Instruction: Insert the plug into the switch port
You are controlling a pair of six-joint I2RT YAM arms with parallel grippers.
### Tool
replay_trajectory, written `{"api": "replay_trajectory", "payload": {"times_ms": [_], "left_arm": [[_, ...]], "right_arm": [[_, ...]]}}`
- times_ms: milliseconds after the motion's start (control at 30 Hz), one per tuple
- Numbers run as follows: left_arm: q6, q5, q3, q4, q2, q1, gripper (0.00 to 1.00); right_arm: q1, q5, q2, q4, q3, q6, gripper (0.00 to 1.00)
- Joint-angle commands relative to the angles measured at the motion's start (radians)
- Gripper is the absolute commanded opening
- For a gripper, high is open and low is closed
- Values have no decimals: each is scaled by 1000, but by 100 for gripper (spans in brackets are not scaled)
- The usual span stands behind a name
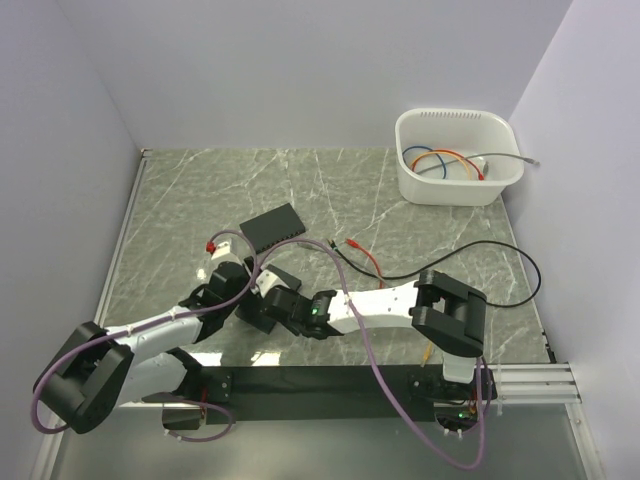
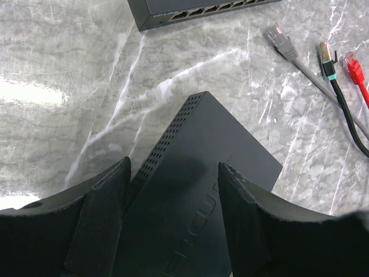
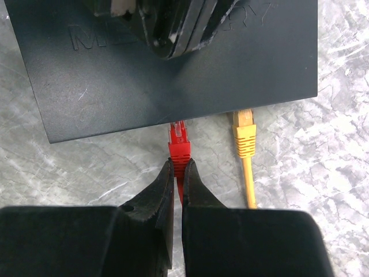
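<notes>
Two grippers meet at the switch [image 3: 173,86], which lies toward the near edge of the surface [image 2: 69,69], left of its middle. Your right gripper [image 3: 177,173] is pinched tight on the rear of the red plug [image 3: 179,144], whose tip sits at the switch's port edge, just beside a yellow plug [image 3: 244,133] at that same edge. Your left gripper [image 2: 173,166] stands wide over the switch's top; you cannot tell whether it touches.
</notes>
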Motion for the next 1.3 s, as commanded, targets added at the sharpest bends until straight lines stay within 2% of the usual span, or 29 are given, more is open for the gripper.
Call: {"api": "replay_trajectory", "payload": {"times_ms": [0,267,433,700,900,1267], "left_arm": [[-61,172,-27,-11,-16,-66,66],[-78,166,-38,14,7,-95,66],[-78,155,-21,18,47,-124,66],[-90,74,28,-5,150,-220,66],[-106,72,15,43,199,-255,65],[-141,80,-5,94,260,-298,64]], "right_arm": [[-37,27,-12,335,59,41,0],[-88,-79,-78,579,-76,61,0],[-109,-122,-95,624,-61,38,0],[-112,-183,-107,607,28,-5,0],[-128,-218,-104,637,54,-8,0],[-184,-297,-104,851,16,97,0]]}}
